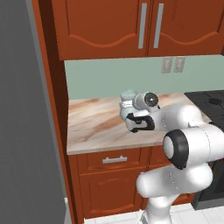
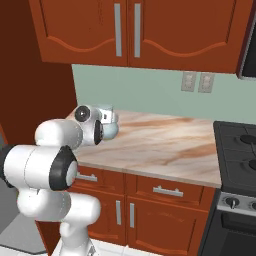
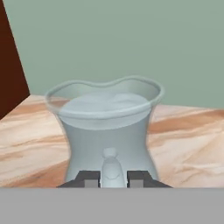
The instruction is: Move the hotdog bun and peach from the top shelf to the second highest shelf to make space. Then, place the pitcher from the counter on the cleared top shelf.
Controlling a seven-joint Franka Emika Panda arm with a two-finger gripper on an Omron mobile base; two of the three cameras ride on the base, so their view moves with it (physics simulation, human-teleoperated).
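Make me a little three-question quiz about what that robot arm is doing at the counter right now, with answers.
1. True or false: the pitcher lies on its side on the counter.
2. What is the gripper closed on? A) a cupboard handle B) the handle of the pitcher C) a drawer pull
3. Fill in: right of the counter, in the right base view, stands a black ____.

Key:
1. False. It is upright, rim upward.
2. B. In the hand view the fingertips sit either side of the pitcher's handle, low on its body.
3. Stove.
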